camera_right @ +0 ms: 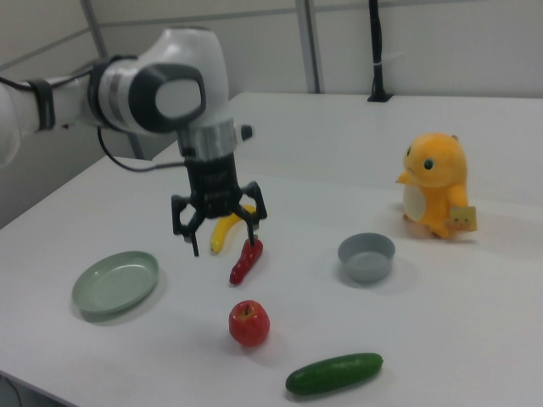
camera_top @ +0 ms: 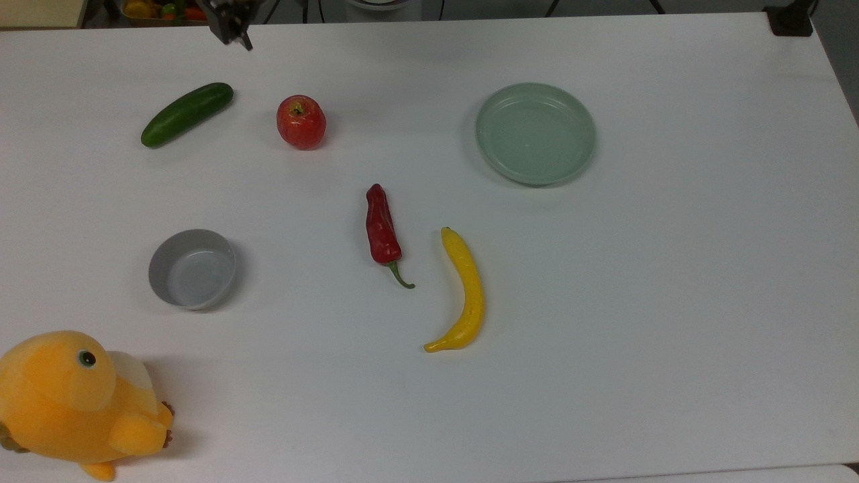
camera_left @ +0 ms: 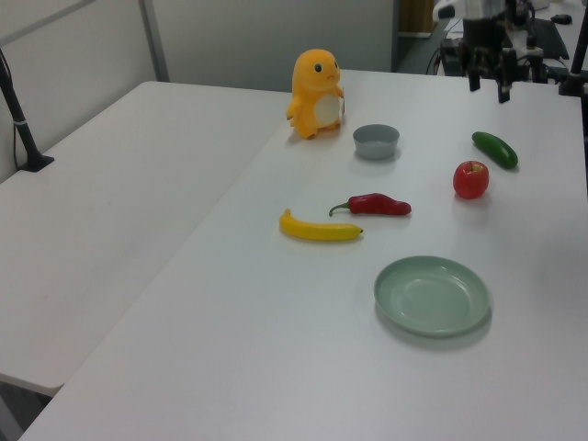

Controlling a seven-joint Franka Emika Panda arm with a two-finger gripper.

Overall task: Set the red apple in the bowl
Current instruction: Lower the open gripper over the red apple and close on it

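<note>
The red apple (camera_top: 301, 122) (camera_left: 470, 179) (camera_right: 249, 323) stands upright on the white table, stem up. The grey bowl (camera_top: 192, 268) (camera_left: 376, 141) (camera_right: 366, 256) sits empty, well apart from the apple. My gripper (camera_top: 231, 27) (camera_left: 487, 81) (camera_right: 222, 239) hangs in the air with its fingers spread open and nothing between them. In the top view it is at the table's far edge, up and left of the apple. In the right view it hangs above and behind the apple.
A green cucumber (camera_top: 186, 114) lies beside the apple. A red chili (camera_top: 382, 225) and a yellow banana (camera_top: 464, 292) lie mid-table. A pale green plate (camera_top: 535, 133) sits at the top view's right. An orange plush toy (camera_top: 74, 402) stands near the bowl.
</note>
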